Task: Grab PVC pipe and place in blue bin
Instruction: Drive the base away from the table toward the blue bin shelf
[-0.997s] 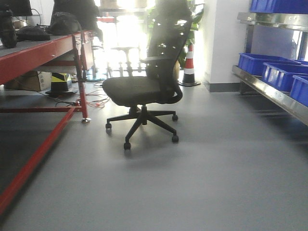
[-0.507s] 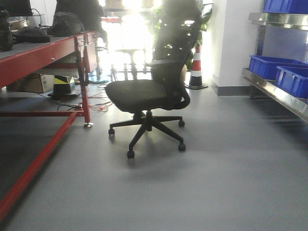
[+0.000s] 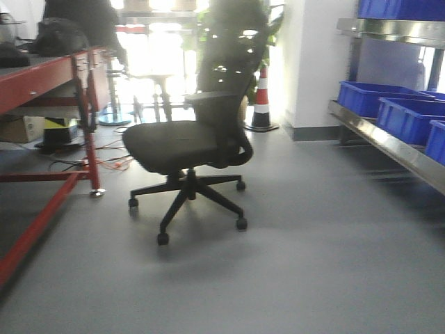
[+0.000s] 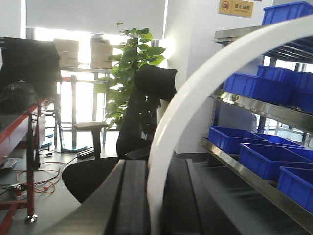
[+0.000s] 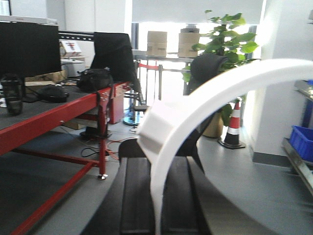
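In the left wrist view a white curved PVC pipe (image 4: 195, 83) arcs up and to the right from between the black fingers (image 4: 133, 196) of my left gripper (image 4: 155, 169), which is shut on it. In the right wrist view a second white curved pipe (image 5: 220, 90), with a wider socket end (image 5: 159, 125), is clamped in my right gripper (image 5: 157, 166). Blue bins (image 3: 368, 97) stand in a row on the steel shelf (image 3: 389, 142) at the right; they also show as bins (image 4: 234, 139) and a bin (image 5: 301, 142) in the wrist views. Neither gripper appears in the front view.
A black office chair (image 3: 181, 146) stands on the grey floor straight ahead. A red workbench (image 3: 42, 76) runs along the left, with orange cables (image 3: 111, 163) under it. A traffic cone (image 3: 261, 97) and a potted plant (image 4: 132, 73) stand behind the chair.
The front view has swung right since half a second ago: the chair sits further left in frame and more of the shelf's blue bins show.
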